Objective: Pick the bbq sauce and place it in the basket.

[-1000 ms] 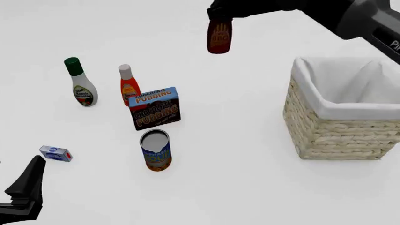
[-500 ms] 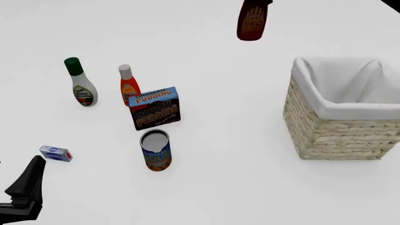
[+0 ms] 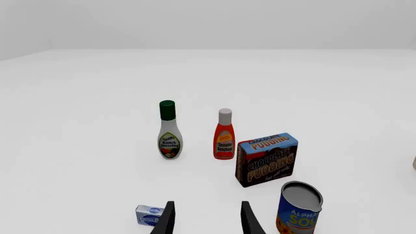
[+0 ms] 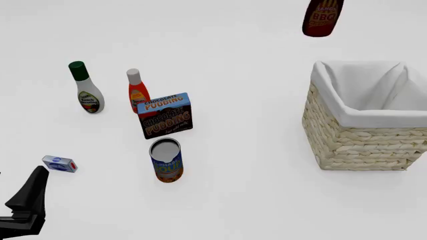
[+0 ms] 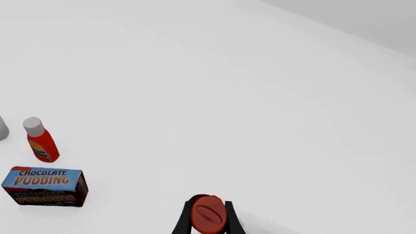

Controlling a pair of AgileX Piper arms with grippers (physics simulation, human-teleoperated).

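Aloft, the bbq sauce hangs near the basket. Right gripper fingers pinch its cap from both sides. Left gripper fingers spread, holding nothing.

Count, all views: bottles 3: bbq sauce, ranch bottle with green cap, ketchup bottle with white cap. Pudding box 1. Soup can 1. Small blue-and-white packet 1. Basket 1.

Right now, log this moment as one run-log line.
phase: carry | right gripper: shut on bbq sauce, lifted, not yet over basket | left gripper: open, idle near table edge
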